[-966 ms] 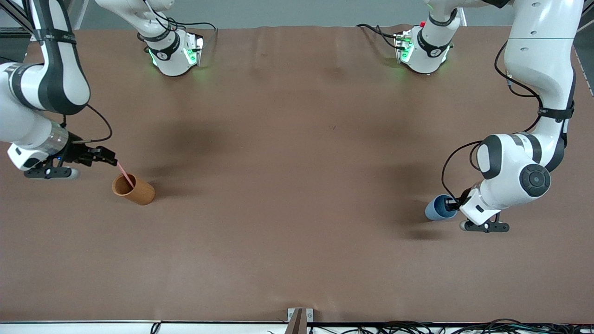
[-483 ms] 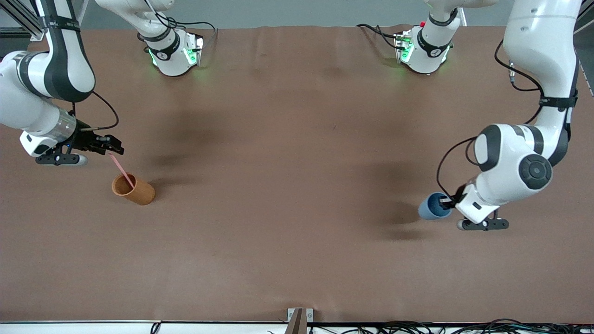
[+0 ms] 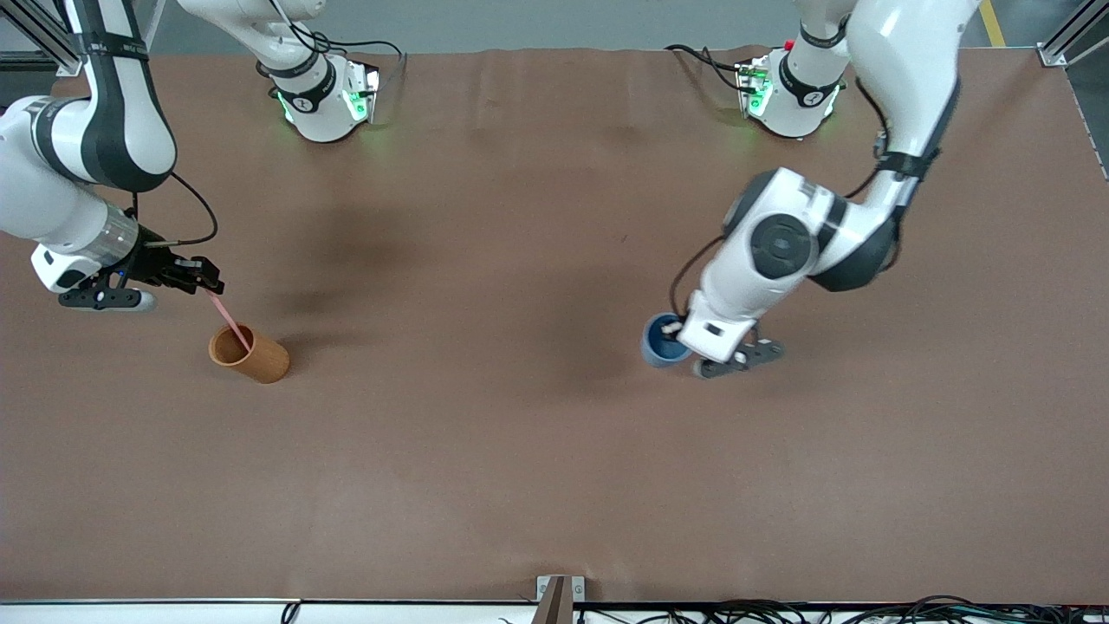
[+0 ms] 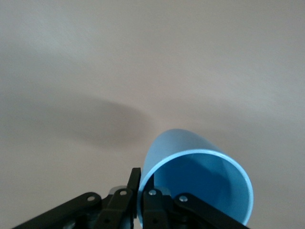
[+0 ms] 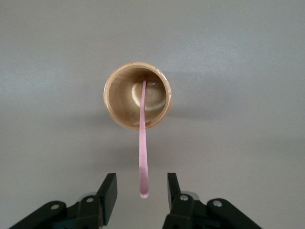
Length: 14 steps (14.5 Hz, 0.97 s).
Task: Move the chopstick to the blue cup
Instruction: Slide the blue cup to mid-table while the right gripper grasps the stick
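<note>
The pale-pink chopstick (image 3: 227, 319) stands leaning in the orange-brown cup (image 3: 260, 360) near the right arm's end of the table. My right gripper (image 3: 208, 282) is open at the chopstick's top end. In the right wrist view its fingers (image 5: 108, 191) flank the chopstick (image 5: 143, 143) without touching it, above the orange-brown cup (image 5: 124, 125). My left gripper (image 3: 674, 332) is shut on the rim of the blue cup (image 3: 658, 345) and holds it tilted above the table's middle. In the left wrist view the left gripper (image 4: 142, 183) has one finger inside the blue cup (image 4: 190, 152) and one outside.
The brown table covering (image 3: 485, 451) is bare around both cups. The two arm bases (image 3: 325, 100) (image 3: 788, 95) stand along the edge farthest from the front camera. A small metal bracket (image 3: 559, 594) sits at the edge nearest the front camera.
My left arm has carried the blue cup from the left arm's end of the table toward the middle. My right gripper has stayed at about the same height by the chopstick.
</note>
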Each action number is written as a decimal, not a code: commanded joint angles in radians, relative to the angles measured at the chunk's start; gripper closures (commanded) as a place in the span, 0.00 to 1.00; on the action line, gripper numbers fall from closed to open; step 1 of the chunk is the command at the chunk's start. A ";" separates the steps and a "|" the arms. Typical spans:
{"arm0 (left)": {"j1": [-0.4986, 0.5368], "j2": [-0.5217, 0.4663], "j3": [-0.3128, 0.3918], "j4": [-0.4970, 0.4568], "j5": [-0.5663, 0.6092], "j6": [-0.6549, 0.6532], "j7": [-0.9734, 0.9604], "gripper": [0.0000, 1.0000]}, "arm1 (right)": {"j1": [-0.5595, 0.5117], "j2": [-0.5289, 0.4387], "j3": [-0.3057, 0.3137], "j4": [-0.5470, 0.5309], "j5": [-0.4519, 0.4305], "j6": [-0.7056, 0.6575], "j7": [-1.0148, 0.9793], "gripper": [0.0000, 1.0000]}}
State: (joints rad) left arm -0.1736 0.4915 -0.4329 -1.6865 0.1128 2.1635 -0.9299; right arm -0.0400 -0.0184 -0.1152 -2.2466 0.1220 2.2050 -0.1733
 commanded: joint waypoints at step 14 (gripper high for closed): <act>-0.193 0.297 -0.014 0.237 0.220 -0.001 -0.385 0.76 | 0.006 -0.002 -0.029 0.258 0.027 -0.307 0.011 0.99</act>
State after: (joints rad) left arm -0.3648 0.7709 -0.4407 -1.4726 0.2960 2.1655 -1.2838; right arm -0.0400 -0.0099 -0.1313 -2.1096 0.1332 2.0357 -0.1718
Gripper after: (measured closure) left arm 0.877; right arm 0.912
